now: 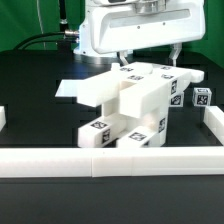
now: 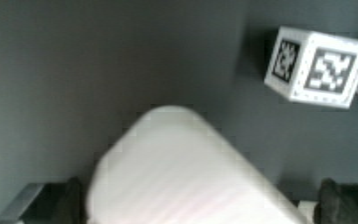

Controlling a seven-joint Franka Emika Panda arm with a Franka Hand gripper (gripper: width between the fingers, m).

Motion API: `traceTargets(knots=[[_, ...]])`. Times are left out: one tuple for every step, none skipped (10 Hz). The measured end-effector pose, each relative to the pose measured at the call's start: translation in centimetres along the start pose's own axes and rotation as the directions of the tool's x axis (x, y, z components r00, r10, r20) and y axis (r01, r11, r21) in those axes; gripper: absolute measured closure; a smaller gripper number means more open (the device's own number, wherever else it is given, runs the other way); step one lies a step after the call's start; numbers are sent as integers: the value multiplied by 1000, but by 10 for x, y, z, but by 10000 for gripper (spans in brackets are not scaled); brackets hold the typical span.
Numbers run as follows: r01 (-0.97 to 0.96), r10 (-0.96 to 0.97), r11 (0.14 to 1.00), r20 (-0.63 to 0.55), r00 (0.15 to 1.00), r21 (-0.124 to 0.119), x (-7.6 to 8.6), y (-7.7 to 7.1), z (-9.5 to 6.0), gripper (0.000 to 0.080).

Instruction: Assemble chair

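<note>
The chair parts [image 1: 135,105] stand stacked together in the middle of the black table, glossy white blocks with black-and-white tags. A flat white panel [image 1: 85,90] lies on the table behind them toward the exterior view's left. A small square leg [image 1: 200,97] with a tag stands apart at the exterior view's right and also shows in the wrist view [image 2: 323,65]. My gripper [image 1: 150,57] hangs just above the top of the stack with its fingers spread wide. In the wrist view a blurred, rounded white part [image 2: 176,165] lies between the fingers [image 2: 51,200], and the gripper [image 2: 197,205] looks open around it.
A long low white rail [image 1: 110,160] runs along the front of the table. Short rail pieces stand at the exterior view's left [image 1: 3,118] and right [image 1: 212,125]. Dark cables lie at the back left.
</note>
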State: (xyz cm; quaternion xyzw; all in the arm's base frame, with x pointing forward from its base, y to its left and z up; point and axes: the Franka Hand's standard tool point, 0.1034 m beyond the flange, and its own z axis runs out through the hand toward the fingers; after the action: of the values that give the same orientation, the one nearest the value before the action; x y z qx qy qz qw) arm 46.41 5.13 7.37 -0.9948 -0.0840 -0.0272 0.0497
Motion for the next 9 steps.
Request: traceTargets(knots=[[3, -3, 1000, 3, 1000, 1, 0, -2, 2, 150], [-1, 1, 1000, 7, 1000, 2, 1, -5, 4, 150], [0, 0, 1000, 12, 1000, 4, 3, -8, 8, 150], [3, -4, 1000, 21, 1000, 8, 3, -9, 9, 150], [26, -26, 1000, 23, 999, 5, 6, -10, 8, 150], [68, -69, 998, 36, 997, 14, 5, -7, 7, 150], [58, -59, 998, 39, 998, 15, 4, -7, 8, 150], [58, -59, 998, 39, 998, 15, 4, -7, 8, 150], [58, -59, 998, 39, 998, 15, 4, -7, 8, 150]])
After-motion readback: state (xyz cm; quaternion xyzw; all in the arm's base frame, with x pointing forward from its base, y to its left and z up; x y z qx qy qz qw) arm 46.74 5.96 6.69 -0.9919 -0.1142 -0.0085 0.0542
